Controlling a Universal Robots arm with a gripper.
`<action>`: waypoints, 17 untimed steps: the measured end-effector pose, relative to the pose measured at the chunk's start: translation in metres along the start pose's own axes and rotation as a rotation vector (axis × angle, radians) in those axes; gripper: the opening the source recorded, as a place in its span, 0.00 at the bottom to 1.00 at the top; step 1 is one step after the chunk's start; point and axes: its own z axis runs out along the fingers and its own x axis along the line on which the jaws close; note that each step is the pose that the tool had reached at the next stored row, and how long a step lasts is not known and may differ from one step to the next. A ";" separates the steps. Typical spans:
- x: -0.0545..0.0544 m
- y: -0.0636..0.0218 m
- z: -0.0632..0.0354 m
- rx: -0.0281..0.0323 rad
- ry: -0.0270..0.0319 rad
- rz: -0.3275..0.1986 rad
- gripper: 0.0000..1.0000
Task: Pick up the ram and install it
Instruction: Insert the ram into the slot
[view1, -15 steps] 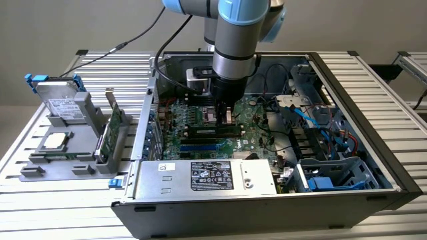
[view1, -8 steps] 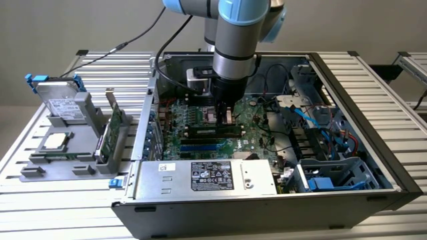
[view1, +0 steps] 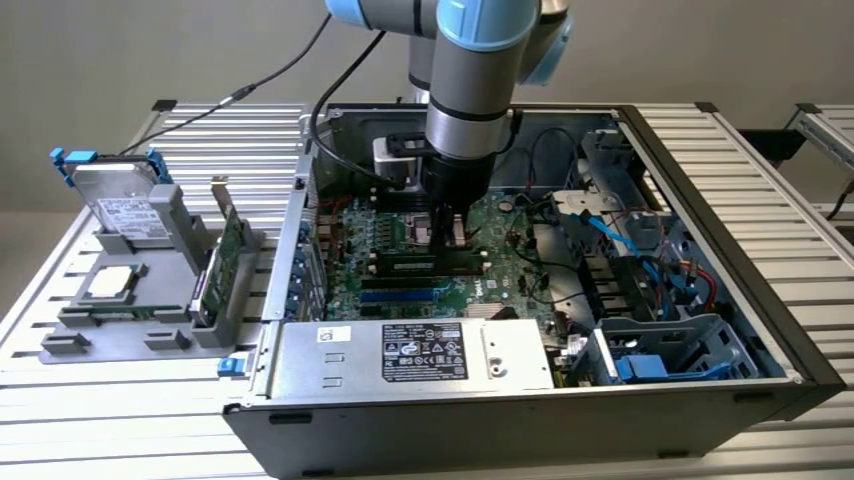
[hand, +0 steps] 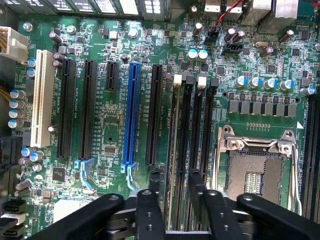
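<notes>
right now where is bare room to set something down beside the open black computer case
Bare slatted aluminium table on the exterior view's right of the black computer case, and the strip in front of the grey parts holder. Crowded: the holder, and inside the case around the gripper.

Matt gripper (hand: 175, 177), glossy motherboard (hand: 107, 125)
</notes>
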 end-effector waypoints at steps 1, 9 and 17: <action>0.000 0.0000 0.0000 0.0000 0.0000 0.000 0.45; 0.000 0.0009 -0.0128 0.0000 0.0000 0.000 0.58; 0.001 0.0017 -0.0253 -0.0003 -0.0003 0.000 0.58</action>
